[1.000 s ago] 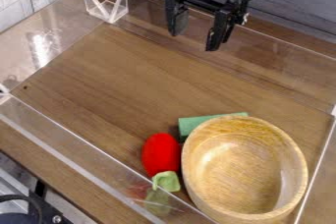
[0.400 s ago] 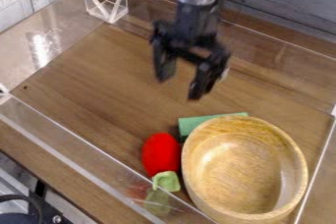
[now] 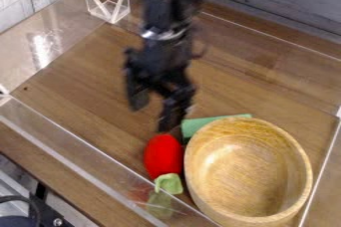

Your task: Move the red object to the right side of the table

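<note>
Red object: we find the red object (image 3: 163, 155) on the tabletop (image 3: 87, 87) at six o'clock of the view, lying close to the near edge.
Leafy end: we note a light green end (image 3: 168, 183) at the red object's six o'clock, pointing toward the clear wall (image 3: 100, 163).
Bowl: we record a wooden bowl (image 3: 249, 176) at about five o'clock of the view, wide, round and upright. It stands just beside the red object, on that object's three to four o'clock side; we cannot tell whether the two touch.
Green piece: we see a flat green piece (image 3: 197, 125) at the bowl's eleven o'clock, partly hidden by the rim. It lies at the red object's one o'clock.
Robot arm: we observe a dark arm (image 3: 163, 17) reaching down from twelve o'clock, with heavy blur over its outline.
Jaws: we find them apart, with nothing seen clamped between them. They hang at the red object's twelve o'clock. The blur leaves their exact height above the tabletop uncertain.
Clear frame: we log a small angular frame (image 3: 110, 8) at about eleven o'clock, at the far border of the tabletop.
Wall: we note the low clear wall running from nine o'clock down to six o'clock, with the leafy end near it.
Cable: we see a black cable (image 3: 24, 200) outside that wall, between seven and eight o'clock.
</note>
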`<state>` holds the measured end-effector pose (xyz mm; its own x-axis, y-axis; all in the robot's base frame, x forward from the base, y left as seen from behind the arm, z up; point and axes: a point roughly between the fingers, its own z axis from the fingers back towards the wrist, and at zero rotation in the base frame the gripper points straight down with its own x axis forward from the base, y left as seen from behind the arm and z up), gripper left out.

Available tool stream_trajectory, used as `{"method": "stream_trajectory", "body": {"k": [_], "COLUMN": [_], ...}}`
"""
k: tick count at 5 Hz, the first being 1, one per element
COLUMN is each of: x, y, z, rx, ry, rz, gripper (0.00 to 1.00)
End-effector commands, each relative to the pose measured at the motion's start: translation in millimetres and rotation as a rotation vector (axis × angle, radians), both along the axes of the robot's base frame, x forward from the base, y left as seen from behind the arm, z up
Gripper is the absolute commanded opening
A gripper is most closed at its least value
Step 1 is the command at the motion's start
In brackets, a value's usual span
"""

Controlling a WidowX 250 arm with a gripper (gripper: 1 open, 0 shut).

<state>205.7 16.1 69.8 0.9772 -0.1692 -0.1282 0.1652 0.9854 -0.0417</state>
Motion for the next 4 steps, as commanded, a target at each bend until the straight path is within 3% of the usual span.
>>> {"method": "stream_trajectory", "body": {"k": [1, 2, 4], "x": [-3.1, -5.9, -2.5], "y": [8.8, 8.2, 4.5], "z": [-3.7, -13.4, -30.1], "rx": [-0.01, -0.019, -0.018], "ry": [-0.051, -0.069, -0.133], "rz": [-0.013, -0.021, -0.017], "gripper": [1.0, 1.0, 1.0]}}
